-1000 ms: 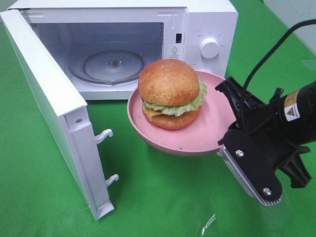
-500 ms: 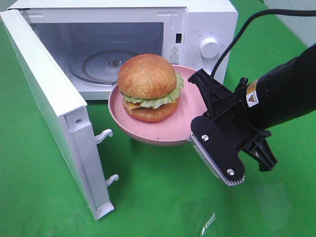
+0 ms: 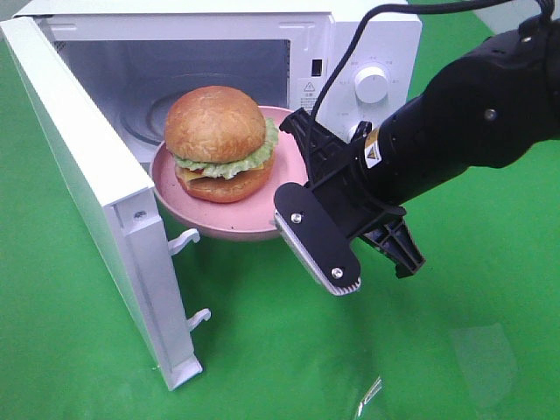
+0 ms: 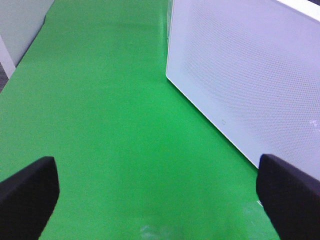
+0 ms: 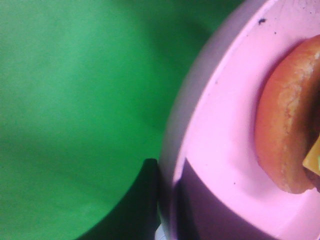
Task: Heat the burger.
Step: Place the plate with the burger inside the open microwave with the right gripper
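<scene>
Beside the swung-open microwave door (image 3: 96, 201), the left gripper (image 4: 157, 192) hangs empty over the green cloth (image 4: 110, 115), jaws spread wide. The burger (image 3: 219, 144) sits near the middle of a pink plate (image 3: 232, 226) held level at the mouth of the white microwave (image 3: 367, 35), with the right gripper (image 3: 293, 188) clamped on the plate's right-hand rim. Soft and loosely stacked, the burger would likely slump if pinched; the stiff rim looks the safer hold.

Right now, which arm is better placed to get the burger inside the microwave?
Right. The right gripper is shut on the rim of the pink plate, carrying the burger at the mouth of the open microwave. The left gripper hangs open and empty over the green cloth.
</scene>
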Controlling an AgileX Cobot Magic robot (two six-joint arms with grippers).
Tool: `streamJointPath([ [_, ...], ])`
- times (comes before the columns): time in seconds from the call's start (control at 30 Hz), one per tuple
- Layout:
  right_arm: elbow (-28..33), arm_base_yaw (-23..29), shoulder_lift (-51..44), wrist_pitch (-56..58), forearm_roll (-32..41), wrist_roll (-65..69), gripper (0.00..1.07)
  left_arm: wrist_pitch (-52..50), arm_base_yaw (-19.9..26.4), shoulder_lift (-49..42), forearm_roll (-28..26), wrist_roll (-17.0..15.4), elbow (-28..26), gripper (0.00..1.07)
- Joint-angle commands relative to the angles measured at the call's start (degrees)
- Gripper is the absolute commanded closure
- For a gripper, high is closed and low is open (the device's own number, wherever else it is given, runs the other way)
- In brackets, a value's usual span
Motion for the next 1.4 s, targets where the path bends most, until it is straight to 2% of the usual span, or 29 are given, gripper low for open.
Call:
streamJointPath([
  [0.03, -1.5, 0.0, -0.1, -3.6, 0.3, 0.5, 1.07, -0.5, -0.3, -1.1, 0.1, -0.1, 0.2, 0.07],
  [0.3, -7.8, 0.0, 5.0, -3.3, 1.7, 2.1, 1.07, -0.5, -0.3, -1.1, 0.1, -0.1, 0.2, 0.07],
  [0.6, -11.7, 0.0, 8.7, -3.0, 1.8, 2.2, 1.07, -0.5, -0.3, -1.1, 0.1, -0.1, 0.2, 0.07],
  [1.03, -21.5, 0.0, 16.5, -0.1, 1.7, 7.4, 1.07, -0.5, -0.3, -1.1, 0.1, -0.1, 0.2, 0.07],
  [1.4, -27.3, 0.0, 20.6, 1.5, 1.0, 8.6, 1.07, -0.5, -0.3, -1.1, 0.1, -0.1, 0.2, 0.07],
])
